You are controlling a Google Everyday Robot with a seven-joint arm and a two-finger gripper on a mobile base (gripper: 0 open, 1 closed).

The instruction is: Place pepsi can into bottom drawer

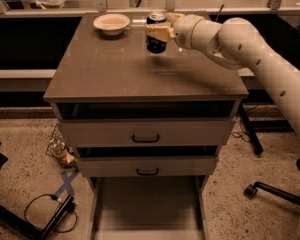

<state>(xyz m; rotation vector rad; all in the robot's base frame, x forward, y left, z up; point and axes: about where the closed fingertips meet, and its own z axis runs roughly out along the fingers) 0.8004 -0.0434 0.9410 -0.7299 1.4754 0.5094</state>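
Observation:
The pepsi can (pixel 156 35), dark blue with a silver top, is held upright a little above the cabinet top (pixel 140 69), near its back middle. My gripper (pixel 158 32) reaches in from the right and is shut on the can's upper half. The bottom drawer (pixel 149 208) is pulled out below the cabinet's front, a wide shallow tray with a bare flat floor. The can is well above and behind it.
A cream bowl (pixel 111 23) stands at the back left of the cabinet top. Two upper drawers with black handles (pixel 146 139) are slightly open. Cables and a black stand (pixel 45 216) lie on the floor at left; a chair base (pixel 270 191) at right.

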